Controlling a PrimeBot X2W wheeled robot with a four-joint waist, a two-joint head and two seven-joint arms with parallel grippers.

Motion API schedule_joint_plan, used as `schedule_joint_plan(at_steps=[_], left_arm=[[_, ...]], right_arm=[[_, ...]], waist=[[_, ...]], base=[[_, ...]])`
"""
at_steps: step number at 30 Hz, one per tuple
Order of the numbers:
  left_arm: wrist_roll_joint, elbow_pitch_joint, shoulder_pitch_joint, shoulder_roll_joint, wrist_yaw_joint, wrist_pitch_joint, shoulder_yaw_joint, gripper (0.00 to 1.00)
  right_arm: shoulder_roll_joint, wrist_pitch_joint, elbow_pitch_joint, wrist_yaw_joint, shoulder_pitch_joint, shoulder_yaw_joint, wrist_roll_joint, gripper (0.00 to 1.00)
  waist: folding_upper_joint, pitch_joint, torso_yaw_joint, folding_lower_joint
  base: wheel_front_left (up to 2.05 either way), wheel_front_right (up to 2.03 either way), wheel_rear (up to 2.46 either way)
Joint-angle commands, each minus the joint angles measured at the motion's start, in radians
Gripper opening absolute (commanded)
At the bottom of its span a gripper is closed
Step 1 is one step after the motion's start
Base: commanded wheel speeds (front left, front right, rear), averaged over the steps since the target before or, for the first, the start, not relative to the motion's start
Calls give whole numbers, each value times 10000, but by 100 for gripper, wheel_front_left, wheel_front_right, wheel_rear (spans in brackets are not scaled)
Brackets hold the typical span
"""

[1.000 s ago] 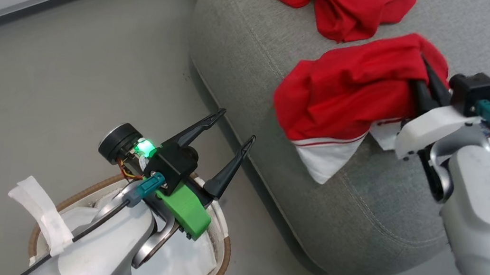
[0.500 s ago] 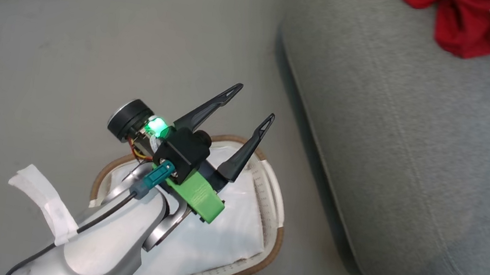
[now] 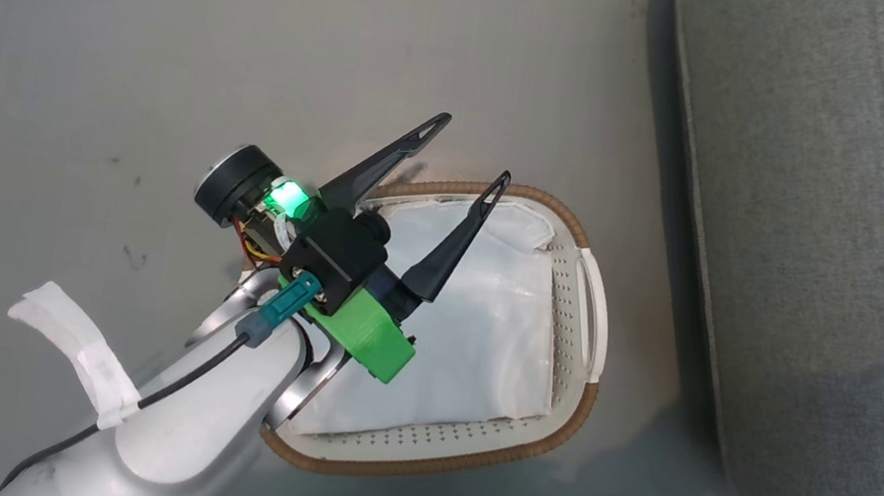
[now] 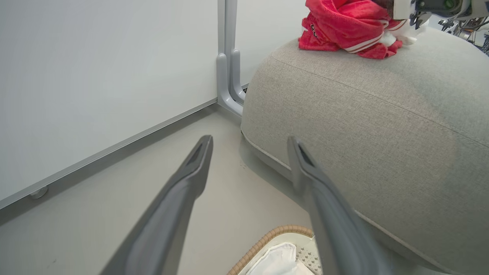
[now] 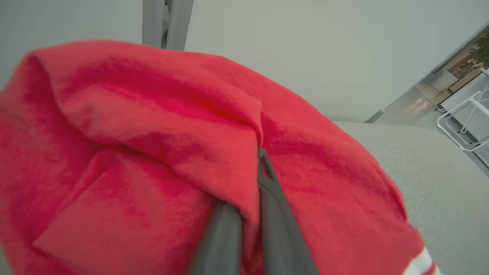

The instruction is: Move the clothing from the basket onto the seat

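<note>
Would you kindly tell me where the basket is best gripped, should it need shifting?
Probably by the white side handle facing the sofa, coming from above with one finger through its gap: it is a slim loop standing off the basket wall, whereas the brown rim looks broad.

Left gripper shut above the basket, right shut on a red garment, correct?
No: the head view shows the left gripper open, fingers spread, above the basket. The right gripper is shut on the red garment, as you said.

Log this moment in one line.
left gripper: open, empty, over basket | right gripper: shut on red garment on seat | basket: holds white sheet
</note>
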Motion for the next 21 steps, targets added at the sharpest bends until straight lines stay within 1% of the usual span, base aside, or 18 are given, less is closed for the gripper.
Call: schedule_joint_plan(at_steps=[1, 3, 4, 5, 7, 8, 13, 21], left_arm=[[-12, 10, -96, 68, 38, -42, 16, 100], [-44, 64, -120, 61, 8, -44, 14, 100], [-66, 90, -129, 36, -7, -45, 4, 100], [-79, 119, -131, 20, -20, -39, -5, 100], [-105, 172, -123, -13, -45, -39, -20, 100], [-130, 239, -93, -41, -57, -39, -10, 100], [-273, 331, 198, -168, -71, -43, 128, 100], [-650, 408, 1011, -375, 30, -41, 789, 100]], right_arm=[[64, -61, 28, -14, 221, -14, -110, 0], [124, -89, -9, -14, 293, -12, -252, 0], [132, -106, -63, -14, 330, -23, -320, 18], [179, -111, -93, -14, 390, -23, -357, 33], [315, -140, -156, -14, 573, -11, -409, 93], [372, -155, -244, -14, 751, 17, -438, 100], [582, -156, -734, -14, 1412, 251, -247, 100], [733, -161, -1702, -14, 2713, 1198, 274, 100]], waist=[[0, 189, 116, -2], [0, 114, 1, -2], [0, 61, -67, -2], [0, 12, -120, -2], [0, -119, -225, -2], [0, -268, -323, -2], [0, -835, -484, -2], [0, -2137, -571, -2]], base=[[0, 0, 0], [0, 0, 0], [0, 0, 0], [0, 0, 0], [0, 0, 0], [0, 0, 0], [0, 0, 0], [0, 0, 0]])
